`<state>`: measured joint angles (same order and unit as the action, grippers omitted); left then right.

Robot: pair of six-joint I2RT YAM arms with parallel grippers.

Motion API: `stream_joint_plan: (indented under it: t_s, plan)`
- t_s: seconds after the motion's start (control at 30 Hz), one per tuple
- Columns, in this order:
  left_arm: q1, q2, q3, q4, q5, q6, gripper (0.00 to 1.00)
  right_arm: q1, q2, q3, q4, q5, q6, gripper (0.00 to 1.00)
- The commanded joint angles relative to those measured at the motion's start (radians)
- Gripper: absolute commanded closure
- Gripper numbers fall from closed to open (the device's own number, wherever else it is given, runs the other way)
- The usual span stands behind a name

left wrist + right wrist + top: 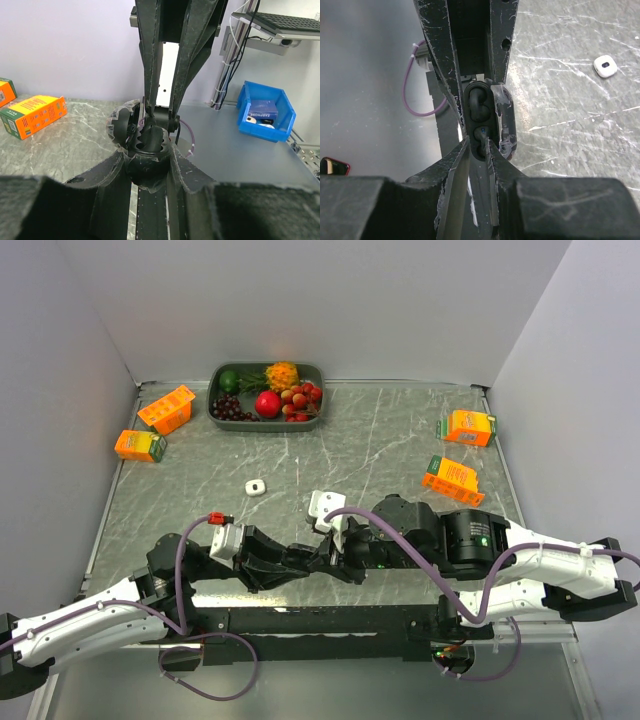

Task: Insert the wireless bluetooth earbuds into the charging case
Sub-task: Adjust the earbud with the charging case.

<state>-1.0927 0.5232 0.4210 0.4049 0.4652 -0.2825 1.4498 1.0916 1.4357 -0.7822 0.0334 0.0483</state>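
Black charging case (pixel 501 117) is held in the air at the near edge of the bench (pixel 380 440), clamped in your left end effector (pixel 147 161). Lid is swung open, wells face the right arm. Right end effector (pixel 478 146) sits dead ahead of it, tips at the near well; touching or just short, can't tell. Its jaws show a narrow gap, nothing visibly pinched. Case long axis runs in line w/ the right end effector, so approach is straight-on, no yaw needed imo. Two glossy black earbuds (pixel 480 106) look to be in the wells, near one w/ a blue dot; seating unclear. Small white square device lies loose mid-bench, well apart from both. It's nearer the left arm, but that one's busy, and your right arm stays at the case.
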Motion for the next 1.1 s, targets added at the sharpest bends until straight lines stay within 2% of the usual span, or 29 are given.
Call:
stream_joint_plan:
  t_s: [0.0, 0.3, 0.53, 1.07]
  plan:
    - [-0.003, -0.014, 0.044, 0.055, -0.007, 0.003, 0.99, -0.009, 0.010, 0.002, -0.009, -0.007, 0.010, 0.73]
    - [-0.003, -0.023, 0.044, 0.064, -0.014, -0.001, 0.99, -0.014, 0.016, 0.006, -0.031, 0.019, 0.021, 0.63]
    - [-0.003, -0.026, 0.036, 0.065, -0.017, -0.004, 0.99, -0.017, -0.004, 0.003, -0.035, 0.059, 0.025, 0.60]
    - [-0.003, -0.012, 0.047, 0.087, -0.010, -0.017, 0.99, -0.025, 0.002, -0.008, -0.016, 0.048, 0.033, 0.64]
